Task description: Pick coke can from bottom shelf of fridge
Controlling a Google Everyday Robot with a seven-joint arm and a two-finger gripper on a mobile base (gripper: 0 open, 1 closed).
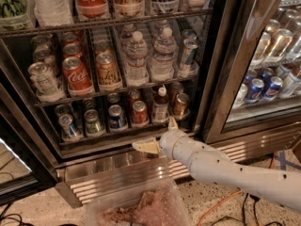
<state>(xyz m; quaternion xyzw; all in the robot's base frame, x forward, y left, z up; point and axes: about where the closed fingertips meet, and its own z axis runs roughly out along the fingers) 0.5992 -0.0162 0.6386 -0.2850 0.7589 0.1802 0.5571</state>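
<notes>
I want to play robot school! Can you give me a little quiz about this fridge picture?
1. True or false: the end effector is shut on the coke can.
2. Which stands just left of the coke can in the picture? A blue can; B bottle; C bronze can.
3. Fill in: the open end effector hangs just below the bottom ___, outside the fridge.
Key: 1 false; 2 A; 3 shelf.

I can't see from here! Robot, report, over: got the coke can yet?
Gripper open, empty, just below bottom shelf. Coke can upright on shelf, untouched. Bottle beside it; nothing in front.
</notes>
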